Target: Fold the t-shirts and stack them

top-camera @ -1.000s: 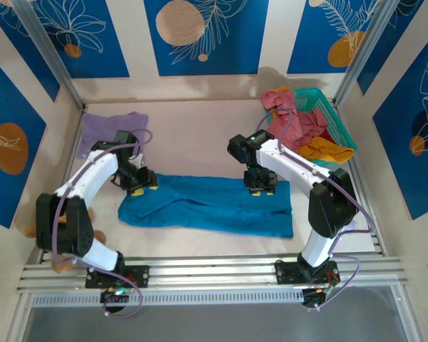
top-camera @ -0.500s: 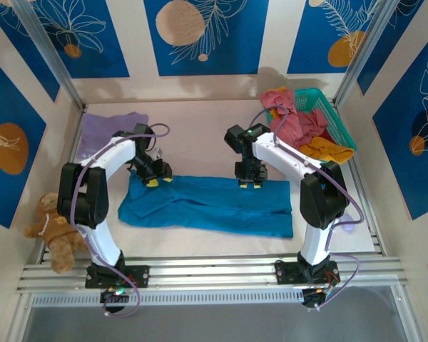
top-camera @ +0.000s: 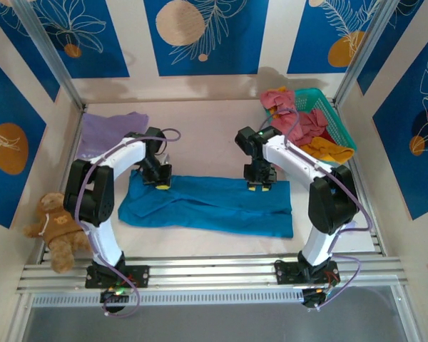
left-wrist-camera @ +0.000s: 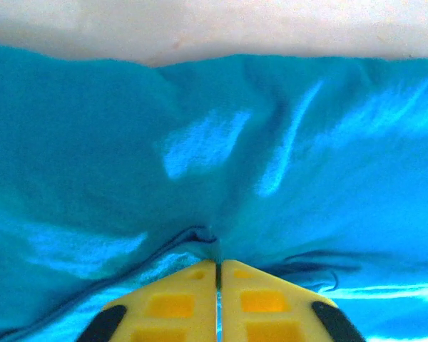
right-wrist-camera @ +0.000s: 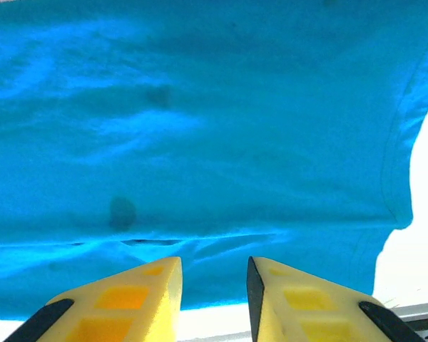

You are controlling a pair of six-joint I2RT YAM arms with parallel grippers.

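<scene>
Left gripper (left-wrist-camera: 217, 263): fingers pressed together, pinching a puckered fold in the left part of the teal-blue t-shirt (top-camera: 214, 208), which lies stretched across the middle of the table (top-camera: 200, 128); a lavender t-shirt (top-camera: 103, 132) lies in the far left corner. Right gripper (right-wrist-camera: 214, 269): fingers spread with nothing between them, at the same shirt's far edge towards its right end. Far right: rose-pink t-shirts (top-camera: 299, 121) and an orange t-shirt (top-camera: 327, 149), heaped in and over a turquoise basket (top-camera: 337, 117).
</scene>
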